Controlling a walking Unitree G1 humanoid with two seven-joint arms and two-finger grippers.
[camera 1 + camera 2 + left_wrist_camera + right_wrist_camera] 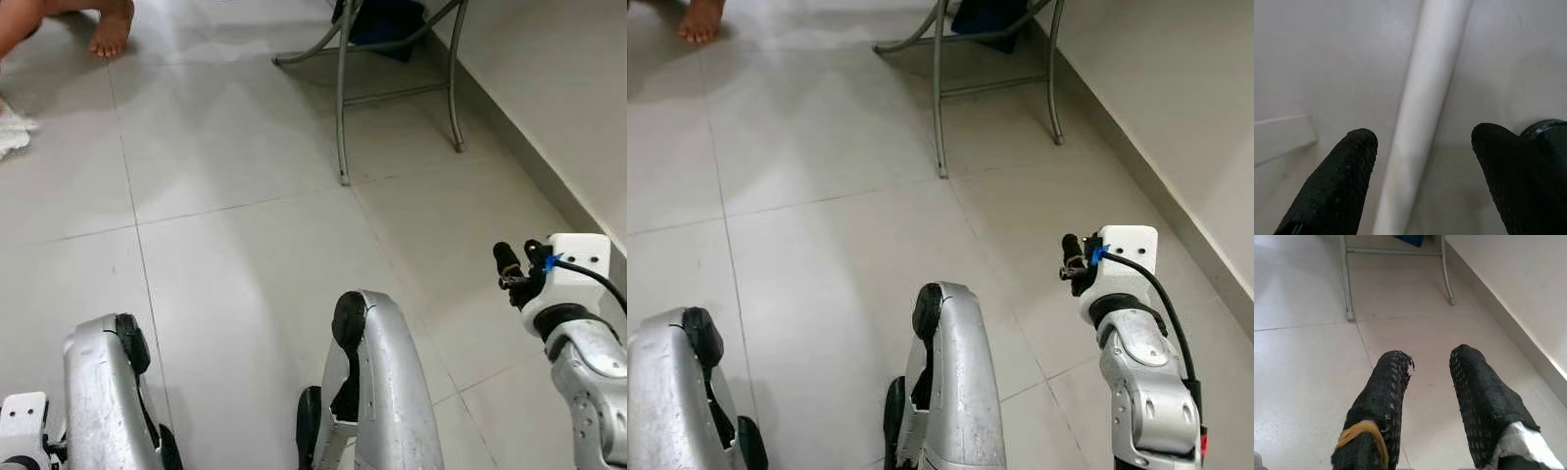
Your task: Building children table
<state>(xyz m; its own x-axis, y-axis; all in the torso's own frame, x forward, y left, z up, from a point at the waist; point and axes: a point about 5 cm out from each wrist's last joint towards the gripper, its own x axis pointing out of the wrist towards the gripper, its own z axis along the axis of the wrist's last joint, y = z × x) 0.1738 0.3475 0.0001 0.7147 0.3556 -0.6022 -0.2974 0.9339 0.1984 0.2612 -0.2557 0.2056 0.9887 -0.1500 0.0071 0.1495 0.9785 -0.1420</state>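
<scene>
the robot looks down at a pale tiled floor (225, 294), its two silver knees low in the frame, and no table parts lie on the tiles ahead. the one piece that looks like part of the children table is a white tube (1422, 112), probably a leg, seen in the left wrist view lying between and beyond the two fingers of the left gripper (1422, 161); the fingers stand released and wide on either side of it and do not touch it, which reads as lining up for a grab or having just let go, and i cannot tell which. the right gripper (1430, 382) hangs at about 4 o'clock beside the right knee, released too, a gap between its two mesh-covered fingers and nothing in it; it seems idle, kept clear of the legs. at 12 to 1 o'clock a metal chair frame (343, 108) stands against the wall, two of its feet plainly on the floor. at 11 o'clock one bare foot (111, 29) of a person rests on the tiles, well apart from the robot. count: one tube, one chair frame, one foot, two grippers, both empty.
</scene>
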